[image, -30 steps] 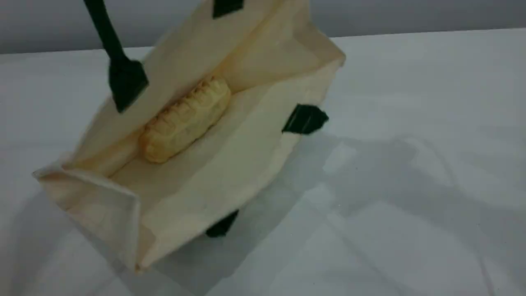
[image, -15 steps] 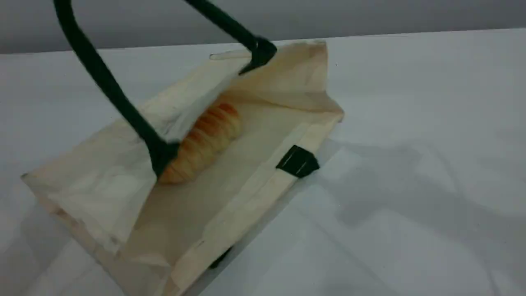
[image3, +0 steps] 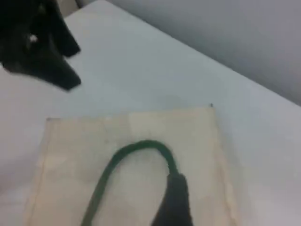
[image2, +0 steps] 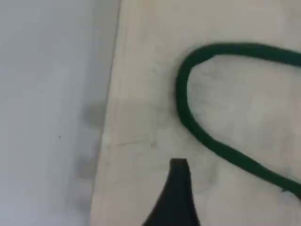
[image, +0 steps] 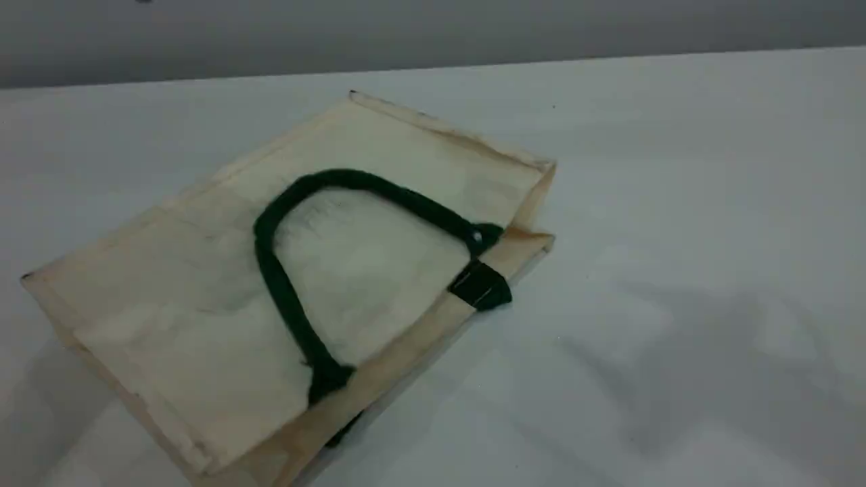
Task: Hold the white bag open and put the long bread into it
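The white bag (image: 203, 284) lies collapsed flat on the table, its mouth facing the near right. One dark green rope handle (image: 284, 297) is draped loose over its upper panel. Of the other handle only a green tab (image: 480, 285) shows at the mouth edge. The long bread is hidden under the fallen panel. My left gripper (image2: 178, 172) hovers above the bag (image2: 141, 94) near the handle loop (image2: 186, 113), open and empty. It also shows in the right wrist view as the left gripper (image3: 59, 61), up and clear of the cloth. My right gripper (image3: 176, 188) hangs open over the bag (image3: 131, 127), touching nothing.
The white table (image: 676, 203) stretches right of the bag and in front of it. Its far edge meets a grey wall (image: 473, 27). Neither arm shows in the scene view.
The left gripper has let go of the raised handle. The handle has dropped onto the bag, and the upper panel has fallen shut over the bread that lay inside.
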Controlling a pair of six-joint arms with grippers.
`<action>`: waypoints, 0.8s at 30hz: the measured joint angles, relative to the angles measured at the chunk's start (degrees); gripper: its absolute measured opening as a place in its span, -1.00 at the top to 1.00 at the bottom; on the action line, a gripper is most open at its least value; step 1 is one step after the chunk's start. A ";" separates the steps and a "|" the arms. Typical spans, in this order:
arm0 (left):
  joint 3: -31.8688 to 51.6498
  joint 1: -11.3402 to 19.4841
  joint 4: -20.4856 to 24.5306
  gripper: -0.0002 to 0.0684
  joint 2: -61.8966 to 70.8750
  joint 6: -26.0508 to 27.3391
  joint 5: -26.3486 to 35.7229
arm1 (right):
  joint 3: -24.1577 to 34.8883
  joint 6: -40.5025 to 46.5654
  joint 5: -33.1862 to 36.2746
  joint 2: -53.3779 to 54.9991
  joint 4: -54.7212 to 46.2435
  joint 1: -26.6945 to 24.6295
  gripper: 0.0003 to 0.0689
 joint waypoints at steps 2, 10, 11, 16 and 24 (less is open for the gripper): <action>0.00 0.00 -0.69 -0.72 -2.06 -0.07 0.00 | 0.00 3.86 1.41 -2.26 -4.58 0.00 -0.67; -0.04 -0.05 -9.60 -0.72 -13.97 1.22 1.11 | 0.00 20.85 9.87 -11.29 -19.00 0.00 -0.67; -0.04 -0.05 -9.60 -0.72 -15.39 1.79 1.70 | 0.00 22.55 11.27 -12.20 -20.10 0.00 -0.67; -0.04 -0.05 -9.45 -0.72 -23.19 1.17 3.51 | 0.00 27.57 18.79 -17.14 -21.72 0.00 -0.67; 1.73 -0.05 -12.59 -0.72 -33.89 0.59 8.42 | 0.00 30.01 31.43 -24.75 -21.76 0.00 -0.67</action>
